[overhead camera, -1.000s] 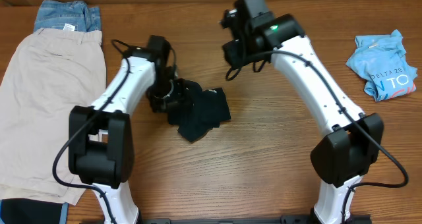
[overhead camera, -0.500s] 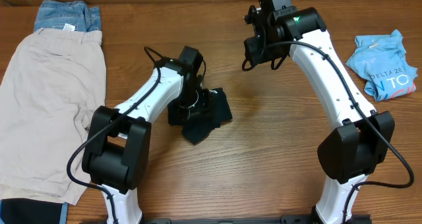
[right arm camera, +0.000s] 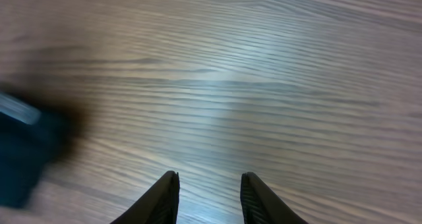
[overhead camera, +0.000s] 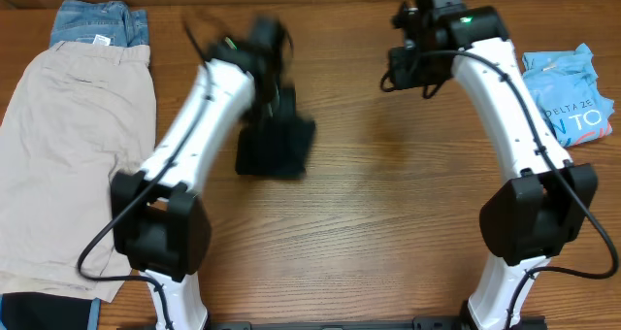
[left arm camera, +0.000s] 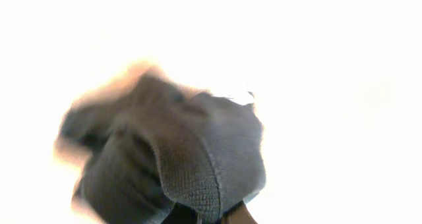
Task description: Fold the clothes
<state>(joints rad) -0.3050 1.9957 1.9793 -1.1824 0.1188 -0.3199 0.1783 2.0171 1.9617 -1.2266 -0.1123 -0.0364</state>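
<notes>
While the left claw (overhead camera: pixel 275 102) is pinched tight on the black shirt (overhead camera: pixel 277 148), a bunched, fine-knit wad right at its tip and motion-blurred, the right claw (right arm camera: pixel 209 178) is partly spread over the bare wood-grain surface (right arm camera: pixel 264 85), gripping nothing, shirt well apart toward the left arm. Beige shorts (overhead camera: pixel 78 136) lie flat far left, overlapping blue denim (overhead camera: pixel 97 21); crumpled light-blue tee (overhead camera: pixel 568 95) far right

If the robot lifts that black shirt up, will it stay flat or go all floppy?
Probably floppy: the black shirt hangs in a crumpled bunch from the left gripper, not flat. Likely light too, since one pinch seems to carry it. Its knit weave looks grippy up close, so it probably won't slide out.
</notes>
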